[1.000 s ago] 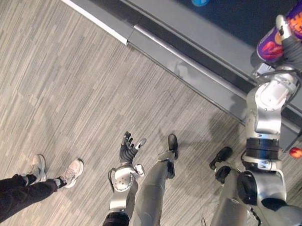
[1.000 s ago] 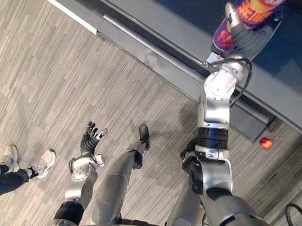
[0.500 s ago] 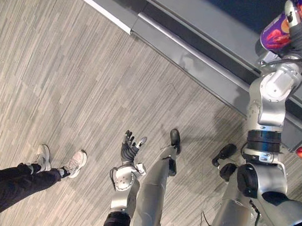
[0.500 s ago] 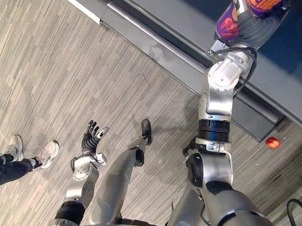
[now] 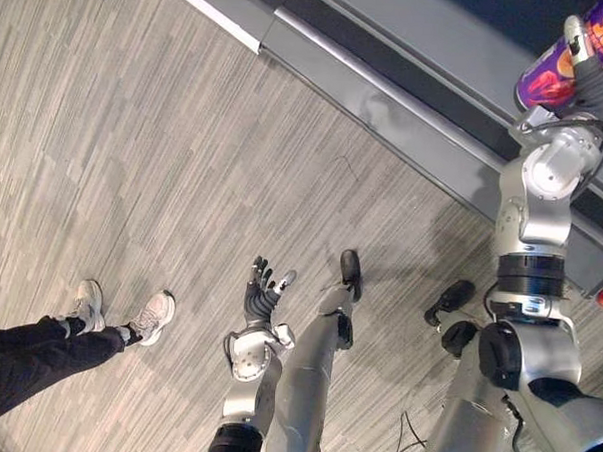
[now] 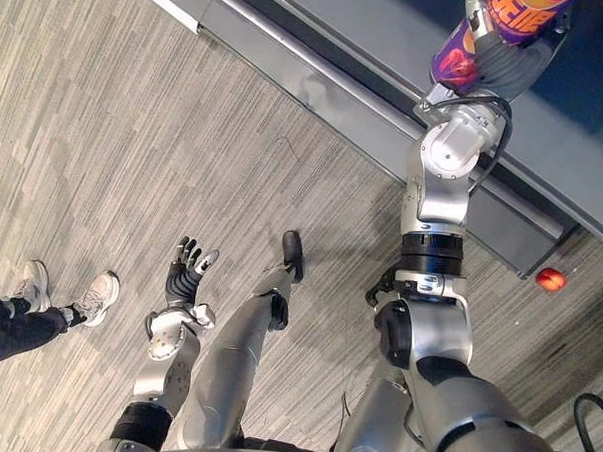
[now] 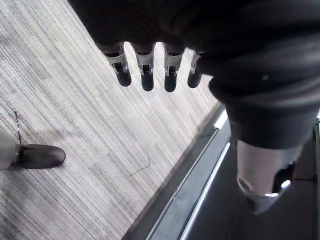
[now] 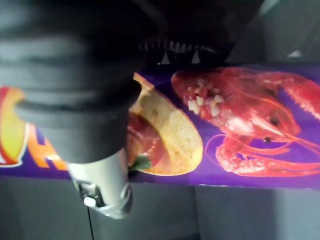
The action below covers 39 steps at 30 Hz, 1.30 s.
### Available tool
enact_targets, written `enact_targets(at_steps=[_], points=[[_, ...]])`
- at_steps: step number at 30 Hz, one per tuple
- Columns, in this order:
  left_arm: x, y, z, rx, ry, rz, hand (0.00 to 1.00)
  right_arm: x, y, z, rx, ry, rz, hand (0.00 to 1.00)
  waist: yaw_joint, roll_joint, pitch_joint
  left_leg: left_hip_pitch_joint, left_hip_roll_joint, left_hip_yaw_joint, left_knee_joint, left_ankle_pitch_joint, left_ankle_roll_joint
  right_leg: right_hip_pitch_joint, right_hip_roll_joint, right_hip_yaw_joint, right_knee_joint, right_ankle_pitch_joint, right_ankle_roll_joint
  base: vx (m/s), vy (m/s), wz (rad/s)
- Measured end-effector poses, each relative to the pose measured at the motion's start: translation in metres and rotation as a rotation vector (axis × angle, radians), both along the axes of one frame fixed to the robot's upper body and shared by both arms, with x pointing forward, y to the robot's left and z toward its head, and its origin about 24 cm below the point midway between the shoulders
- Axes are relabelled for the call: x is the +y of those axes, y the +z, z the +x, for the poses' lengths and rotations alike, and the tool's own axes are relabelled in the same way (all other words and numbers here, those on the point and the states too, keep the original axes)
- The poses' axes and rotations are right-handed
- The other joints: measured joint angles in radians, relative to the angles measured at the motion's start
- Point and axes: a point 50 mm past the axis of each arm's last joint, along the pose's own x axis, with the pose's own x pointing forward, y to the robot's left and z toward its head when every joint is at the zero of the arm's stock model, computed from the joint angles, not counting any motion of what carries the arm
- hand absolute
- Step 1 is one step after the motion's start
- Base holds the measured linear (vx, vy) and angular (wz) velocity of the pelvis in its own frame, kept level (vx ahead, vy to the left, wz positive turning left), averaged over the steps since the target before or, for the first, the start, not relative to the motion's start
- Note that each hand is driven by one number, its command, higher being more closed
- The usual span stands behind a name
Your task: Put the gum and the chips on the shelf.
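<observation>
A purple chips can (image 5: 579, 53) printed with a lobster and a chip (image 8: 225, 115) is held at the upper right, over the grey shelf (image 5: 429, 61). My right hand (image 6: 504, 67) is shut on the can, and its thumb (image 8: 102, 185) lies across the can's side. The can is tilted, with its far end out of view. Low down over the floor, my left hand (image 5: 261, 294) is open and holds nothing. Its straight fingers (image 7: 145, 75) point toward the shelf's base.
The shelf's long grey ledge (image 6: 318, 82) runs diagonally across the top, with a dark blue back behind it. A small red round thing (image 6: 550, 279) lies on the floor by the shelf's end. A person's legs and pale shoes (image 5: 117, 323) stand at the left on striped grey flooring.
The whole picture has shifted, so the camera has moved. My right hand keeps the can up at the shelf. The person's legs have come a little further in.
</observation>
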Motion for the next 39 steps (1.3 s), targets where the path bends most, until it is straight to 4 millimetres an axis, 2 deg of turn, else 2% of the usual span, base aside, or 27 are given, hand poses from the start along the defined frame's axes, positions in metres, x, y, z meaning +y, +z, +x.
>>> enact_targets(at_steps=[9, 21, 22, 27, 34, 39], points=[[0.002, 0.000, -0.004, -0.009, 0.019, -0.035, 0.00, -0.002, 0.025, 0.003, -0.050, 0.006, -0.025, 1.00, 0.002, -0.001, 0.000, -0.033, 0.002, 0.023, -0.004, 0.019, 0.001, -0.055, -0.007, 0.017, 0.019, -0.004, -0.006, -0.04, -0.021, 0.01], [-0.004, 0.000, -0.004, -0.009, -0.007, -0.035, 0.00, -0.003, 0.034, 0.001, -0.080, 0.000, -0.040, 1.00, 0.002, -0.001, 0.000, -0.048, 0.003, 0.023, -0.011, 0.032, 0.001, -0.077, -0.008, 0.018, 0.027, -0.006, -0.010, -0.04, -0.010, 0.01], [-0.004, 0.000, -0.004, -0.009, -0.007, -0.035, 0.00, -0.003, 0.033, 0.002, -0.073, 0.001, -0.043, 0.00, 0.001, -0.001, 0.000, -0.051, 0.005, 0.023, 0.000, 0.028, 0.001, -0.077, -0.008, 0.019, 0.030, -0.008, -0.012, -0.05, -0.010, -0.02], [-0.004, 0.000, -0.004, -0.010, -0.008, -0.035, 0.00, 0.001, 0.018, 0.014, 0.013, 0.024, -0.039, 0.00, 0.001, -0.001, 0.000, -0.063, 0.011, 0.022, 0.015, 0.025, 0.000, -0.083, -0.005, 0.020, 0.034, -0.009, -0.013, -0.05, -0.007, -0.01], [-0.004, 0.000, -0.004, -0.010, -0.009, -0.035, 0.00, 0.006, 0.007, 0.019, 0.051, 0.060, -0.042, 0.00, 0.001, -0.007, -0.003, -0.075, 0.024, 0.023, 0.041, 0.019, 0.001, -0.086, 0.005, 0.021, 0.034, -0.008, -0.014, -0.06, -0.008, -0.04], [-0.004, 0.000, -0.004, -0.010, -0.010, -0.035, 0.00, 0.011, -0.009, 0.022, 0.098, 0.078, -0.061, 0.00, 0.001, -0.007, -0.003, -0.071, 0.041, 0.022, 0.061, 0.011, -0.004, -0.071, 0.022, 0.019, 0.031, -0.008, -0.014, -0.05, -0.023, -0.07]])
